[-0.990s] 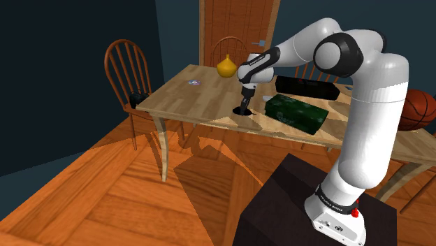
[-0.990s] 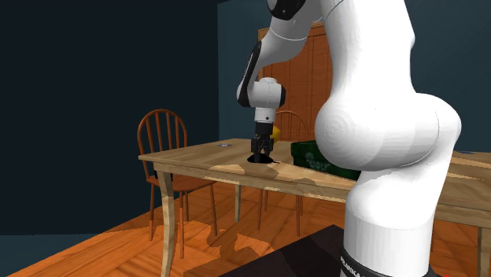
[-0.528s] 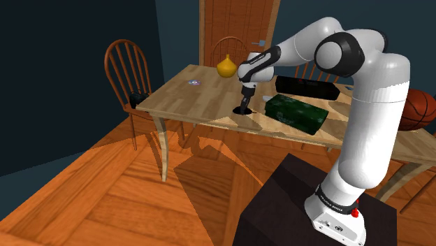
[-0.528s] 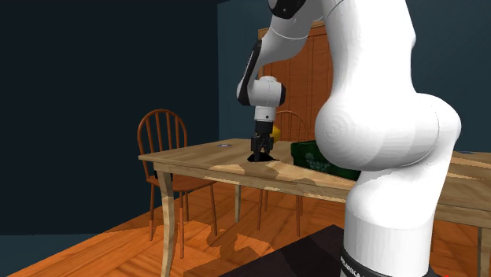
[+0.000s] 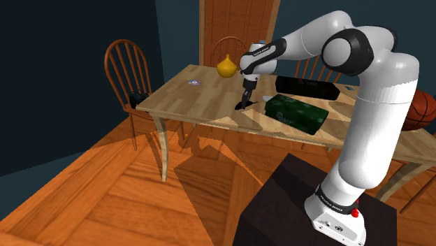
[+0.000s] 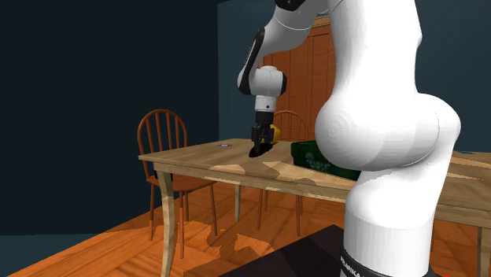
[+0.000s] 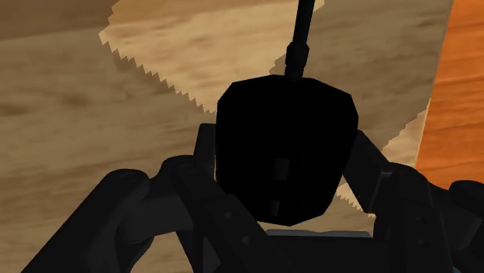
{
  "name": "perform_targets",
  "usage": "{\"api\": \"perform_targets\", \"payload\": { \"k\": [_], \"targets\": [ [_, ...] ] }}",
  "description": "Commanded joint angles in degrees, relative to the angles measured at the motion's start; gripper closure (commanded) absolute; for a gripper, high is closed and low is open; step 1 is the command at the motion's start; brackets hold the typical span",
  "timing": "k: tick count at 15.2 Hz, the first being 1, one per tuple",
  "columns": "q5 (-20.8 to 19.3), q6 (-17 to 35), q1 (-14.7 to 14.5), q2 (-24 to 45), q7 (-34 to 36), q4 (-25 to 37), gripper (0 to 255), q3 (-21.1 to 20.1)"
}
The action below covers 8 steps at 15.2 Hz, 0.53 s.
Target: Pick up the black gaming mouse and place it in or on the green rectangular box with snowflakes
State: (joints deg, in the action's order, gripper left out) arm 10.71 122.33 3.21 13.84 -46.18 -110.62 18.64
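One black mouse [image 7: 283, 132] clamped in gripper [image 7: 283, 159], long axis along fingers, cord outward, green box [image 5: 295, 113] centre right in shoulder view

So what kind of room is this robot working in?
Most likely a home dining room: a wooden table, spindle-back wooden chairs beside it, a plank floor and a wooden door behind.

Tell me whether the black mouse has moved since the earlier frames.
Yes. Clasped in the end effector, the black mouse has risen off the table, upward against the green box beside it in the shoulder view.
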Motion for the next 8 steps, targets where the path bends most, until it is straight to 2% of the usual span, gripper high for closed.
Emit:
{"api": "perform_targets", "payload": {
  "k": [1,8],
  "targets": [
    [-0.35,-1.44,-0.12,-0.55,0.44,0.95,255,0.06],
    [-1.5,-6.19,-0.28,-2.65,1.47,3.79,255,0.34]
  ]
}}
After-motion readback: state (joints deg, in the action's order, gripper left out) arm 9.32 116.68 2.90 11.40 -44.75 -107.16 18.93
